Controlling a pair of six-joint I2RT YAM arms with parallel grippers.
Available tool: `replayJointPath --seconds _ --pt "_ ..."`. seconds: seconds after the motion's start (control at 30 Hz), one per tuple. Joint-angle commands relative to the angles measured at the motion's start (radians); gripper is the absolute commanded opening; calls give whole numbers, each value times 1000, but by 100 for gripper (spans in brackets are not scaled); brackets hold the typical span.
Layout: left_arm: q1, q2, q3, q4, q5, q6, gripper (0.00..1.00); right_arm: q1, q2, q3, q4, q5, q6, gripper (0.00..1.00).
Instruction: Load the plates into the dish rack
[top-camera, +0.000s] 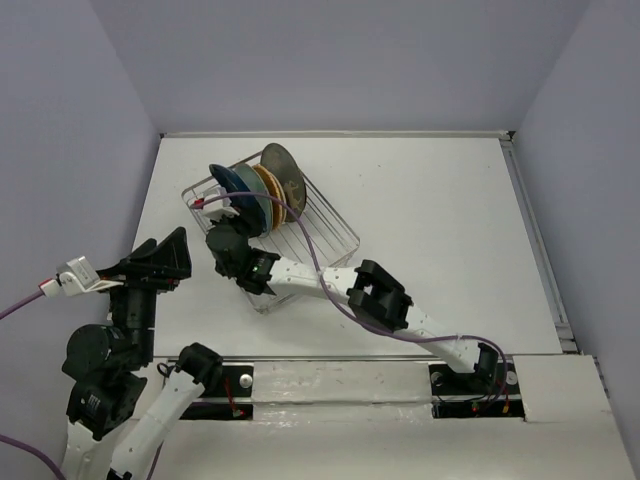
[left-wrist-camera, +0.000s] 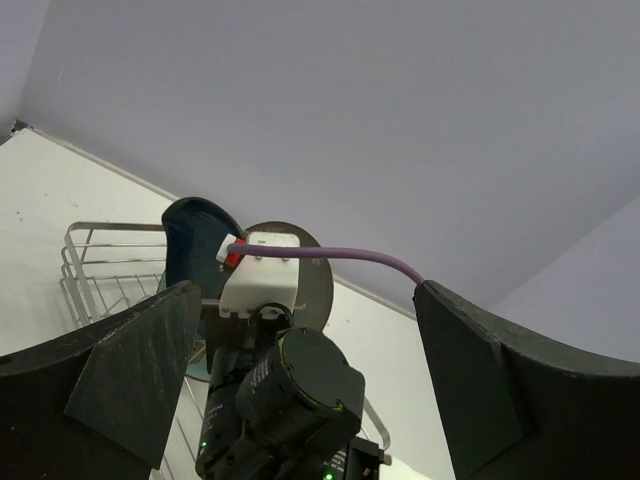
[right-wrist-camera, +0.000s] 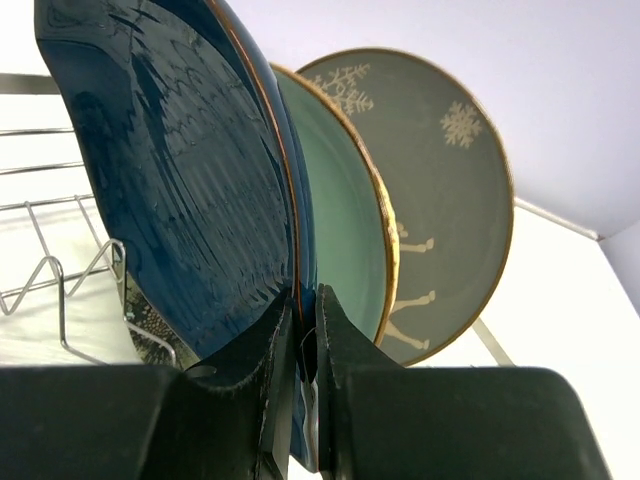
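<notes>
Right pincer (right-wrist-camera: 308, 312) clamped on rim of glossy dark blue plate (right-wrist-camera: 190, 190), pale teal plate (right-wrist-camera: 345, 215) just beyond, left pincer (top-camera: 165, 258) spread apart.

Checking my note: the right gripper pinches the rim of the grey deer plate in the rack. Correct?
No: the right gripper pinches the rim of the dark blue plate in the dish rack, not the grey deer plate; see right wrist view.

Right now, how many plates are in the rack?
4 that I can make out, upright in a row: the blue plate, pinched by the right gripper, then the teal plate, the orange plate and the grey plate at the far end. Others may hide between them.
</notes>
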Motion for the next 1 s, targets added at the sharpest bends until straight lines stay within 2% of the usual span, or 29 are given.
replayJointPath --seconds 0.0,0.07,0.23,0.43,0.5,0.63,0.97 --pt "-4 18 2 46 -1 1 99 20 -90 128 203 -33 -85 7" --pt "-3 16 4 51 2 1 99 20 -90 149 222 -33 -120 7" --pt "-4 19 -1 51 11 -6 99 20 -103 68 173 -19 -39 7" --pt "-4 20 -3 45 13 -3 99 20 -68 74 170 -8 -41 7" --pt "-3 23 -4 45 11 -2 99 20 -70 88 164 -16 -34 7" --pt "-4 26 -12 57 16 -2 99 20 -68 149 37 -46 51 7" --pt "-4 30 10 46 24 -2 99 29 30 278 15 29 71 7"
